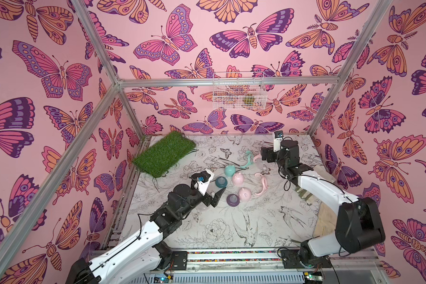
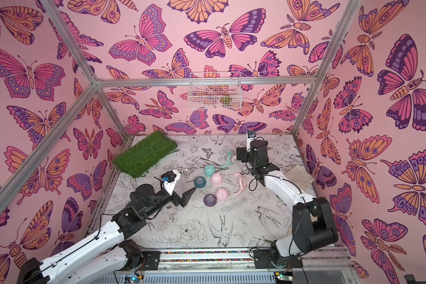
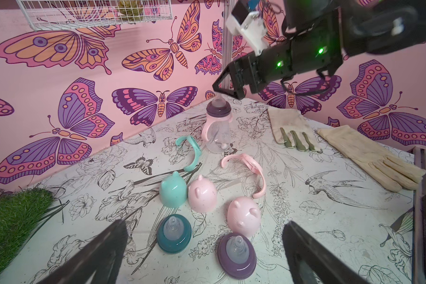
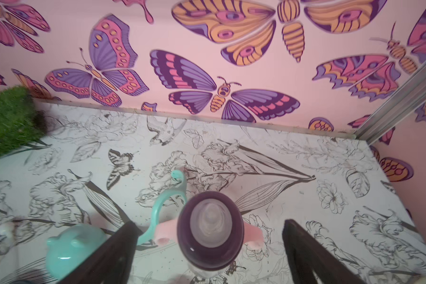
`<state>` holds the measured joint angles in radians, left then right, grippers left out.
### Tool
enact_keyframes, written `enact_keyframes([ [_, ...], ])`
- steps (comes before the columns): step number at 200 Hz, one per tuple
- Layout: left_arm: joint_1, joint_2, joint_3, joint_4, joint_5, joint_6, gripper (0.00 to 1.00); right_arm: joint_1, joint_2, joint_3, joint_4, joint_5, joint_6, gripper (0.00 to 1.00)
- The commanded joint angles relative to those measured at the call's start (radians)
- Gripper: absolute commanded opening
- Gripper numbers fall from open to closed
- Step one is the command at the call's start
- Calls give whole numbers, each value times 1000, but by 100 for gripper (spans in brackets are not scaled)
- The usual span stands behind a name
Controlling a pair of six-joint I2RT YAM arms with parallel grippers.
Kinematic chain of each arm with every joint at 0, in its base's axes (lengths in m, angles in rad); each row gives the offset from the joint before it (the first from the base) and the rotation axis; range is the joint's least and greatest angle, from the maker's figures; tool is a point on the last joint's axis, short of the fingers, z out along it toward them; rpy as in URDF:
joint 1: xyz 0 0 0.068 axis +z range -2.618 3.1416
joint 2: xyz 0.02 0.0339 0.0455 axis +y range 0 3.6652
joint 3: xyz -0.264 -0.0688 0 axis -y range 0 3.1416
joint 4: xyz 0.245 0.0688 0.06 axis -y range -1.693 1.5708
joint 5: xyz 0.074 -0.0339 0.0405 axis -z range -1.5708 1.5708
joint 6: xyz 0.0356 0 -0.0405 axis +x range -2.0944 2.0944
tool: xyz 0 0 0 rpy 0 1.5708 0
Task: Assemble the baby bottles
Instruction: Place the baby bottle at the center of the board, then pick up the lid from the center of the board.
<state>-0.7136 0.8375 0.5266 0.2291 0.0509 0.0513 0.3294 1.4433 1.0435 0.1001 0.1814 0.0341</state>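
One baby bottle point(image 3: 218, 127) stands upright at the back of the table, a clear body with a purple collar and a pink two-handled ring. My right gripper point(image 4: 209, 222) hangs open right above it, its fingers clear of both sides. A loose teal handled ring point(image 3: 191, 153) and a pink one point(image 3: 253, 172) lie nearby. A teal cap point(image 3: 173, 191) and two pink caps point(image 3: 202, 196) sit mid-table. My left gripper point(image 3: 204, 222) is open and empty just short of a teal nipple collar point(image 3: 174, 233) and a purple one point(image 3: 236, 255).
A green grass mat point(image 1: 164, 153) lies at the back left corner. Two cream gloves point(image 3: 293, 132) lie along the right side of the table. A white wire basket point(image 1: 239, 91) hangs on the back wall.
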Motion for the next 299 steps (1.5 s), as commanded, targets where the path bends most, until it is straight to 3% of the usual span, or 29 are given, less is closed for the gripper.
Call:
enact_keyframes([
  [1,3,10,31,-26,-27,-4,100,111,-76,89,-255,114,-48,93],
  [23,3,19,53,-36,-28,-3,100,211,-129,102,-411,107,-17,89],
  [56,3,3,71,-67,-34,-10,100,242,-184,56,-591,-96,109,81],
  [105,3,-36,112,-155,-43,-1,100,304,-142,-38,-631,-223,196,81],
  [188,3,-61,108,-182,-48,-5,100,346,108,-20,-608,-186,229,78],
  [299,3,-57,107,-195,-49,2,100,346,248,-4,-519,-159,242,77],
])
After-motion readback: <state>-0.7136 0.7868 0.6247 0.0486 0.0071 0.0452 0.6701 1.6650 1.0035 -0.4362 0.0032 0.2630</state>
